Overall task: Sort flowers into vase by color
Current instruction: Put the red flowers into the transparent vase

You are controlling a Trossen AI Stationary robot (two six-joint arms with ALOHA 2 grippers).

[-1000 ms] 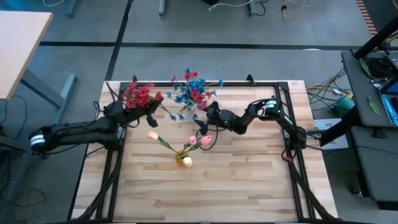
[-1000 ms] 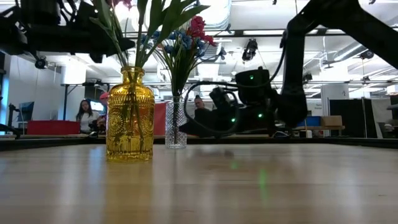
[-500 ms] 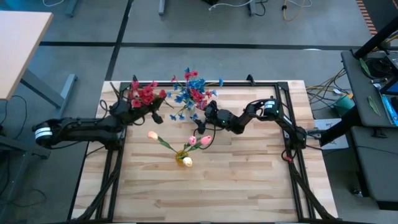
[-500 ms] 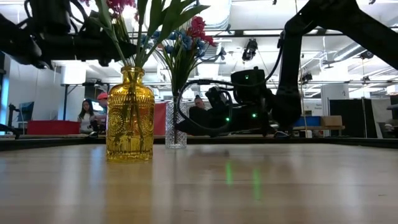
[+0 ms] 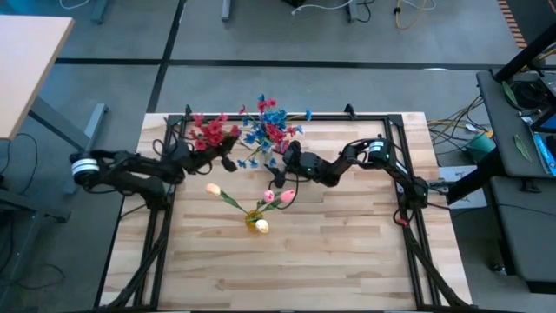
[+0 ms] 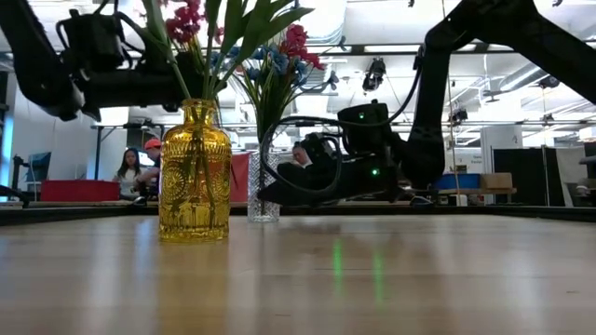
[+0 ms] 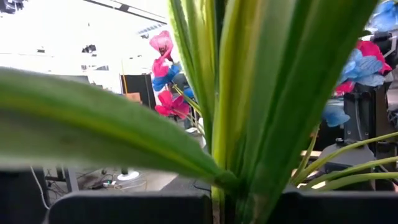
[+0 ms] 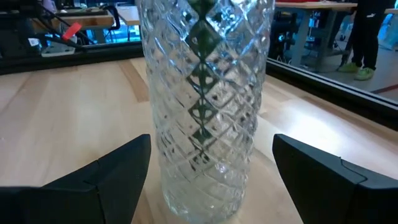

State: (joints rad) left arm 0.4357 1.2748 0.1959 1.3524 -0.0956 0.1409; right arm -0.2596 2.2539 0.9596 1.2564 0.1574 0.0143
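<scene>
My left gripper is up in the air near the table's far edge, its fingers clamped shut on the green stem of a red flower. The red blossoms sit above the gripper, and in the left wrist view the long green leaves fill nearly everything in front of the gripper, rising from between the dark fingers. In the low view that arm hangs well above the table top, with the red blossom cluster showing above the yellow vase.

My right gripper is low over the table, its fingers spread wide. The clear cut-glass vase stands upright right in front of it, between the two fingers, with a visible gap on each side, so nothing is gripped. Green stems run down inside the glass. That vase holds a mixed bunch of blue and red blossoms, which fan out above and beyond the right gripper.

The yellow vase holds the pink and cream tulip buds; it stands nearer the table's middle, just to the near side of the right gripper and apart from it. People sit in the room behind the table.
</scene>
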